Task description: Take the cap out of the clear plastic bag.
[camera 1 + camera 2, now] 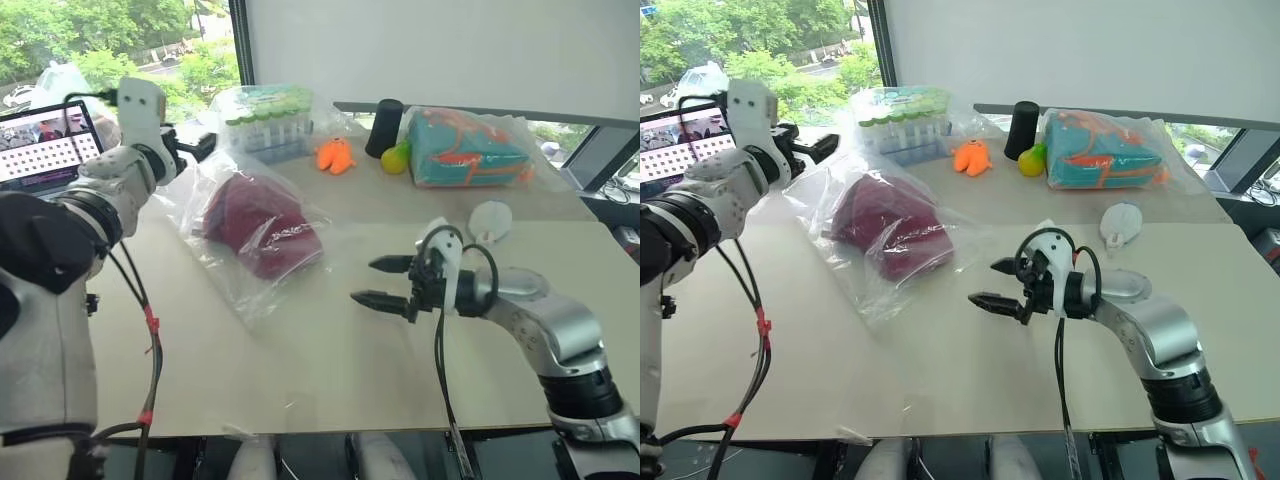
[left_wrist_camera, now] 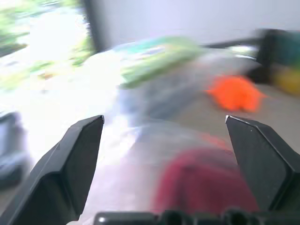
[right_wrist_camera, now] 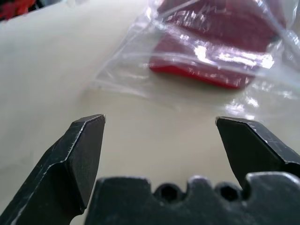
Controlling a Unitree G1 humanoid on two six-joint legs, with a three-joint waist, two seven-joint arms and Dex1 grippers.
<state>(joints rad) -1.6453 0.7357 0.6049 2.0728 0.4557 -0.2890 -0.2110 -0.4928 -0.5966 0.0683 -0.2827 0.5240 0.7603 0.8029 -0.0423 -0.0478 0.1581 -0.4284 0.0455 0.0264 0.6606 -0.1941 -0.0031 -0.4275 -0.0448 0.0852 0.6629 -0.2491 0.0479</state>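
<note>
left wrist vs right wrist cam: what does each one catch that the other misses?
Left wrist: the bagged tube rack and the orange toy beyond the open left gripper.
Right wrist: bare table ahead of the open right gripper, and the clear plastic bag lying flat on it.
Both: the cap inside that bag.

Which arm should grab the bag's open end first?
Probably the right gripper: open, low over the table, facing the clear plastic bag's near edge. The left gripper is raised above the far end by the cap.
</note>
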